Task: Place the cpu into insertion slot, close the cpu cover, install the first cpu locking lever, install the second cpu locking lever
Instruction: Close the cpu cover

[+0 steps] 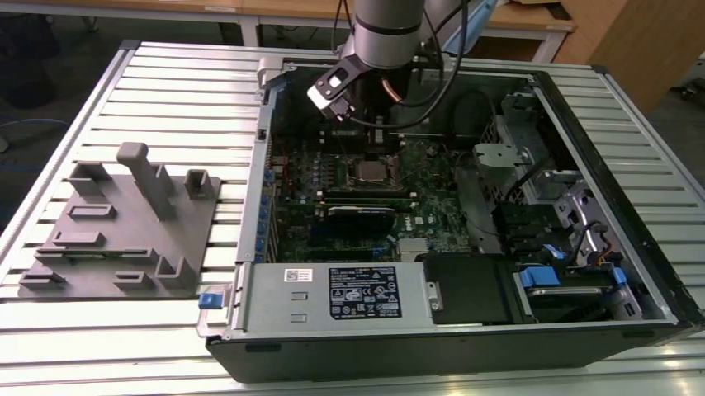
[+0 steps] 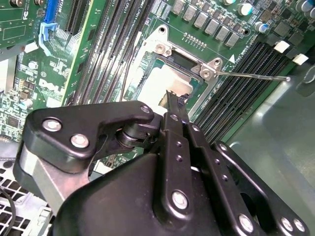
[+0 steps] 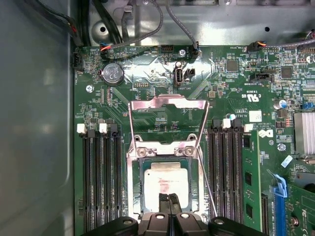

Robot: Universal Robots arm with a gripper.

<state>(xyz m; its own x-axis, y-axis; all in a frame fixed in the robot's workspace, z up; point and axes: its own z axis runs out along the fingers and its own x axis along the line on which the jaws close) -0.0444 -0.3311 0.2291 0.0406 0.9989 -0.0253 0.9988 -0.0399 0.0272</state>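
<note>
The cpu lies silvery and flat in the insertion slot on the green board, and it also shows under the fingertips in the second wrist view. My gripper is shut, its two black fingers pressed together with their tips over the chip's edge. The cpu cover stands open, swung back from the socket on its hinge. A thin wire locking lever sticks out unlatched beside the socket. In the exterior view the gripper hangs inside the open computer case over the socket.
Long black memory slots flank the socket on both sides. The case wall is close on one side. A power supply and drive bays fill the case front. A grey fixture block sits at the exterior view's left.
</note>
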